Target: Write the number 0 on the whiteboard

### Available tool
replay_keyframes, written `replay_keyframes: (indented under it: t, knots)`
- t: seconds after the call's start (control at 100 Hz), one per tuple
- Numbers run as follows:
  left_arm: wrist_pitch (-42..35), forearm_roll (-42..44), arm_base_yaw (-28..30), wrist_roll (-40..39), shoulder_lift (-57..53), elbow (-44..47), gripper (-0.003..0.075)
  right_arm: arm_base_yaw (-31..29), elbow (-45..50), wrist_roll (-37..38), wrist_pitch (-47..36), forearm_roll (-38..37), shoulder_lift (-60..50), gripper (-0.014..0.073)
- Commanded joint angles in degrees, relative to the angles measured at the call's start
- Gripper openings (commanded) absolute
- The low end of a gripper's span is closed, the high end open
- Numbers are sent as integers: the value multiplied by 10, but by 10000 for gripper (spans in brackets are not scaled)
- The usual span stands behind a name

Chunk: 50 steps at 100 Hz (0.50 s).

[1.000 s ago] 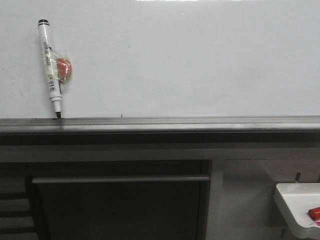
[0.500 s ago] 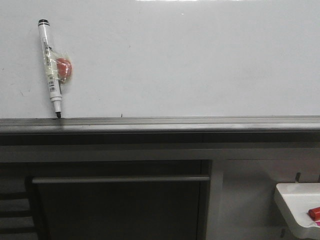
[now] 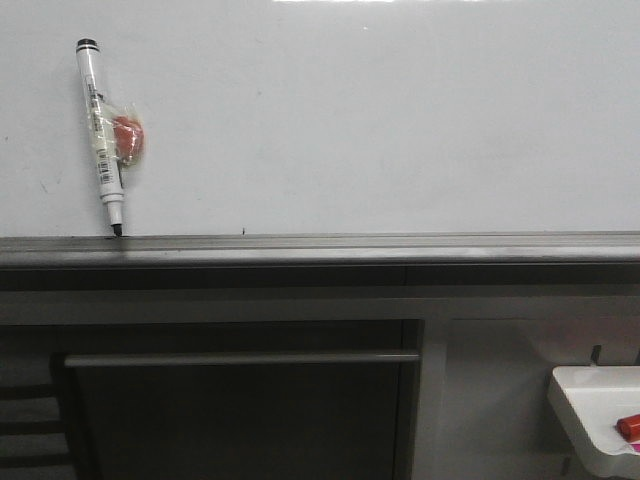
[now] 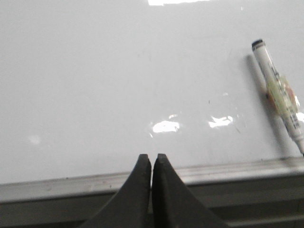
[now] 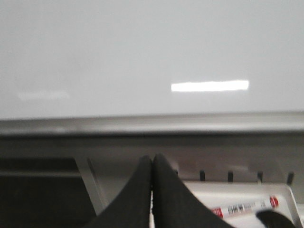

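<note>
A: Hidden or cut off?
B: Both arms out of the front view; only fingertips seen from the wrists. White tray cropped at the frame's lower right edge, red item in it partly cut. Right wrist picture soft; print on the red-capped marker in the tray unreadable.

A: Left pincer?
B: Left pincer clenched, black tips pressed together, nothing between. Hanging just before the grey edge strip, pointed at the whiteboard.

A: Right pincer?
B: Right pincer likewise clenched and empty. Held lower, below the strip, beside the tray.

A: The board itself?
B: Whiteboard upright, filling the upper half of the front view. No stroke of the number 0 visible. A few faint specks only.

A: Anything else around?
B: Black-capped marker stuck to the board at far left, tilted slightly, tip down and touching the strip; orange-red lump under clear tape beside its barrel. Dark cabinet front below the ledge.
</note>
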Motion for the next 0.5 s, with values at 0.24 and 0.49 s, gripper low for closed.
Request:
replay_keyframes:
  t: [0.24,0.49]
  knots:
    - [-74,-6,-4,-1,-14,6,-20,-3,13,-3,-199,0,-9,-55]
    - [-121,-13,-4,-3,-14,6,-20,-3,12,0,-203,1,-9,-55]
